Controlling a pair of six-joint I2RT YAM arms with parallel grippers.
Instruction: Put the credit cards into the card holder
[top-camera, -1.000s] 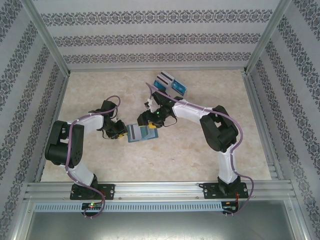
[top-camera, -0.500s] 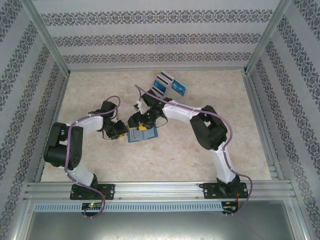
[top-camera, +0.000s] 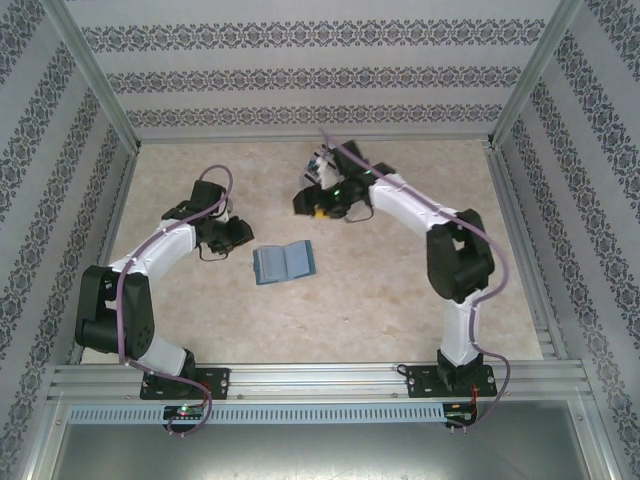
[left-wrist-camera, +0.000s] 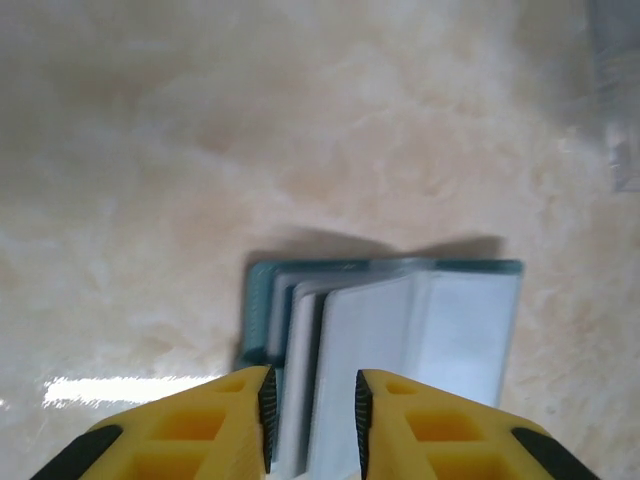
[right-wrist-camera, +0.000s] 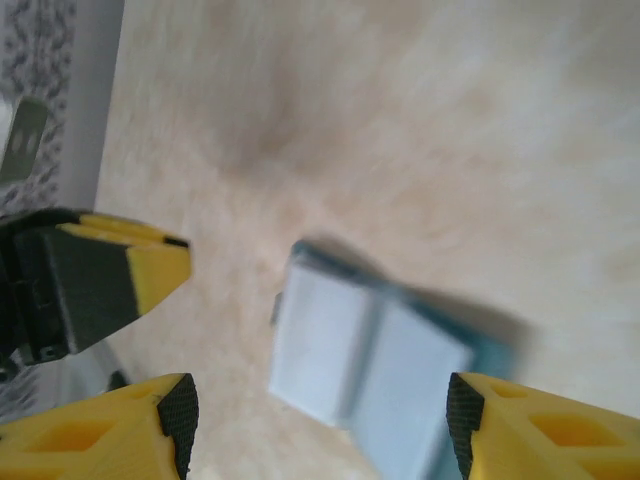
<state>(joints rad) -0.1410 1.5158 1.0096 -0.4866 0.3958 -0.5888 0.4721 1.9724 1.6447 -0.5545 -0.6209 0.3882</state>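
Card holder lay open and flat mid-desk, pockets up, touching neither claw. Left claw sat just left of it. Its wrist view showed the jaws parted by a narrow slit with nothing clamped; the holder's leaves were visible beyond the tips. Right claw was further back, near the credit cards, jaws wide apart and empty. Cards stood at the far side of the desk, mostly hidden under the right arm, so I couldn't count them or tell how they were stacked.

Handling, my read:
- Cards looked light, stiff, thin and slick, propped up in a clear stand. There was a top edge to pinch from above, so best to nip one there. Easy to take two at once.
- Holder looked light and floppy at the hinge. It would likely skate when a card got pushed in, so pin it by an outer cover edge, clear of the pocket mouth.
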